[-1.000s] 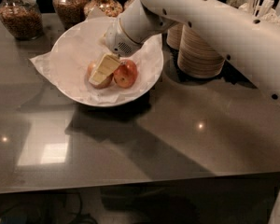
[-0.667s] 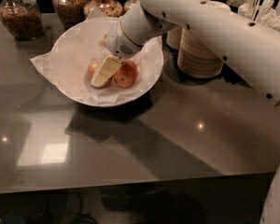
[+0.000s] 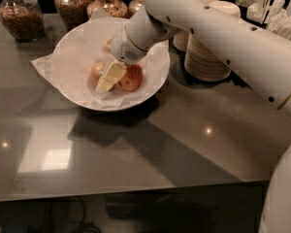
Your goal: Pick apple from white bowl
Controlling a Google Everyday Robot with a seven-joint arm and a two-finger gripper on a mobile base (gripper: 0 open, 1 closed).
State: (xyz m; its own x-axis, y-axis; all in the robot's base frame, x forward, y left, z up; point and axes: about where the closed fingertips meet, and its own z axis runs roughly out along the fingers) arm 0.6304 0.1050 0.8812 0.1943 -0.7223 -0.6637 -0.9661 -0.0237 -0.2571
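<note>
The white bowl (image 3: 72, 57), wide, shallow and lined with crumpled white paper, stands at the back left of the dark table. Two apples lie in it side by side. The yellow-gold apple (image 3: 97, 73) is on the left and a redder apple (image 3: 132, 78) is on the right. My gripper (image 3: 110, 77) reaches down into the bowl from the upper right. Its pale tip sits between the two apples, against the right side of the yellow-gold one and partly covering it. The white arm (image 3: 208, 28) crosses above the bowl's right rim.
Glass jars of nuts and snacks (image 3: 22, 16) stand behind the bowl along the back edge. Stacks of small cream bowls (image 3: 203, 57) stand just right of the bowl, under the arm. Napkins and utensils (image 3: 269, 8) are at the far right. The table's front edge (image 3: 136, 188) runs along the bottom.
The gripper has stayed down in the bowl between the two apples, shifting only slightly. The apples have not moved.
</note>
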